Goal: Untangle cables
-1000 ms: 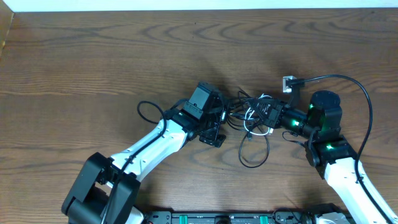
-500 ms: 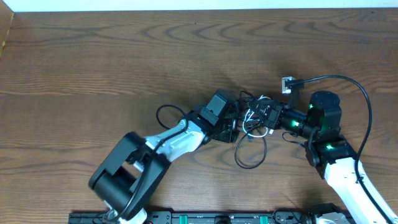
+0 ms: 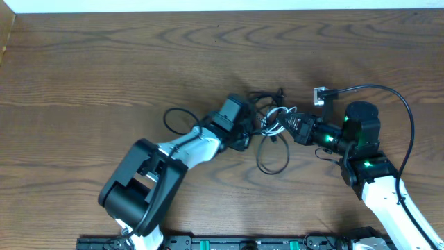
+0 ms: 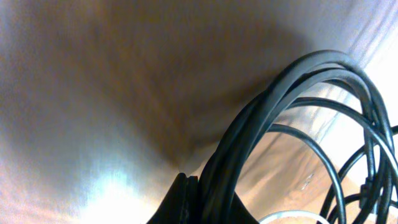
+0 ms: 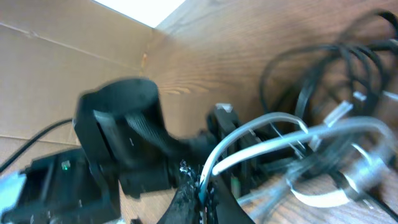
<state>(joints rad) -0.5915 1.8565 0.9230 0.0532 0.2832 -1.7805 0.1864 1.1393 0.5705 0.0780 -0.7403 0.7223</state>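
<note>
Left fingers (image 4: pixel 177 205), earlier spread wide, now tight on the cables (image 4: pixel 224 162).

You are working on a dark wooden table (image 3: pixel 104 62) with bold, wavy grain. A white strip (image 3: pixel 208 5) runs along its far edge. A sliver of tan cardboard (image 3: pixel 5 42) shows at the far left corner. In the right wrist view, a creased cardboard panel (image 5: pixel 50 81) stands beside the tabletop.

Cables (image 3: pixel 272 123) tangled: black loops, white strand.
</note>
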